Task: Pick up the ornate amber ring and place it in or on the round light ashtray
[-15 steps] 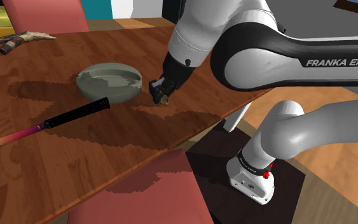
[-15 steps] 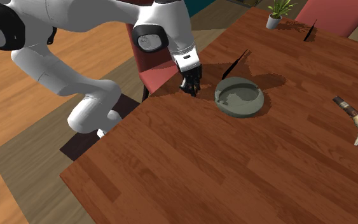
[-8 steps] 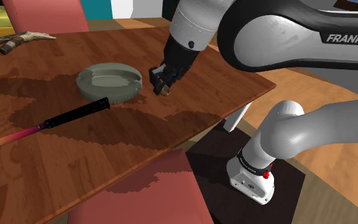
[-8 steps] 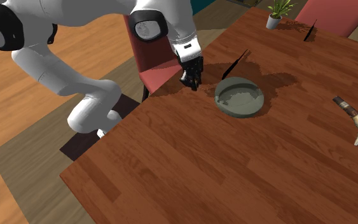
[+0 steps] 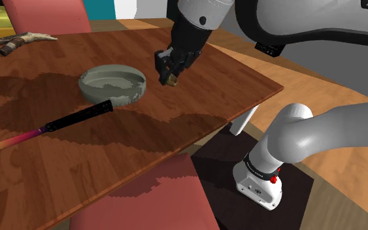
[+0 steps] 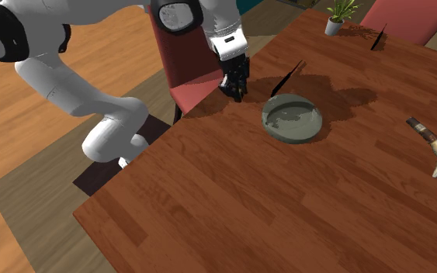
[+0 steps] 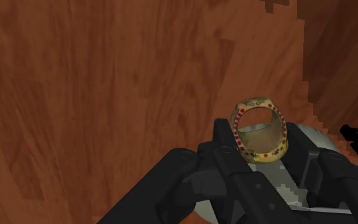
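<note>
Gripping a gold ring (image 7: 261,130), red dots along both edges, by the lower part of its band; with the gripper (image 7: 264,153) pinching it from either side, the hoop standing up past the fingertips (image 7: 225,143); probably clasped that low to keep the wide band from twisting out.

Held in the air, clear of the table (image 5: 195,68), just beside the ashtray (image 5: 120,97) on the side nearest the arm's stand, and higher than its rim; judged from the shoulder view, not yet over the bowl. Held that high, most likely, to clear the ashtray's raised wall on the way across. From the hand's own camera, pale ashtray behind and below the ring, so pointing roughly toward it.

Against the ashtray's front wall or just beside it, hard to tell which, the end of a long dark stick (image 5: 78,119) fading to pink and yellow; worth avoiding on the way down. Well apart from the ashtray, a gnarled piece of wood (image 5: 19,40); farther off, a small potted plant (image 6: 339,15); past the table edge nearest the ashtray, a red chair (image 5: 156,196).

Pick-up done, placing left: shift sideways over the bowl; lower; release close to the floor of it, to stop the ring rolling off on its edge.
</note>
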{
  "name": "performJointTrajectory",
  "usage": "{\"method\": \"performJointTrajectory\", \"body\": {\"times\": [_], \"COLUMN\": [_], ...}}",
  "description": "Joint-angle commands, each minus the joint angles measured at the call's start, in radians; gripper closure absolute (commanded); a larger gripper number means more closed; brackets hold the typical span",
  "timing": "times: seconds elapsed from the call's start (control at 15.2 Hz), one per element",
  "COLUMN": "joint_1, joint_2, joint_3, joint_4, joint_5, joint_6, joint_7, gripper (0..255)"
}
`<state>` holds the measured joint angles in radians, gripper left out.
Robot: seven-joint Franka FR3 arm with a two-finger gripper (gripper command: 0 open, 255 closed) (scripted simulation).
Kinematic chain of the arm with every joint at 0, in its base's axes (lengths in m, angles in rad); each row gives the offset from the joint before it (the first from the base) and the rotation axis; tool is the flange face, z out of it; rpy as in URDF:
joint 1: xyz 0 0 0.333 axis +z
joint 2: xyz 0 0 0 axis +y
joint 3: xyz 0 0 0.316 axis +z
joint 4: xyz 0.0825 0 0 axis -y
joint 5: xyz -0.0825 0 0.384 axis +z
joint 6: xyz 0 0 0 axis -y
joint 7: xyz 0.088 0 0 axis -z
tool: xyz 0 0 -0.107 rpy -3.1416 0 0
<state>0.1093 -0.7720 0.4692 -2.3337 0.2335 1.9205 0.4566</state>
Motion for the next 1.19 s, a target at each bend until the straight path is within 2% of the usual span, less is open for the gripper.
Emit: {"method": "performJointTrajectory", "body": {"times": [0.0,0.53,0.73,0.92,1.12], "joint_1": [-0.004,-0.13,-0.173,-0.204,-0.2], "joint_2": [0.008,0.339,0.474,0.623,0.621], "joint_3": [-0.003,0.112,0.166,0.221,0.219], "joint_4": [0.03,0.265,0.375,0.5,0.458], "joint_5": [-0.005,-0.104,-0.174,-0.272,-0.272], "joint_6": [-0.022,0.076,0.089,0.086,0.126], "joint_7": [0.001,0.056,0.098,0.155,0.159], "gripper": [255,255,255,255,255]}}
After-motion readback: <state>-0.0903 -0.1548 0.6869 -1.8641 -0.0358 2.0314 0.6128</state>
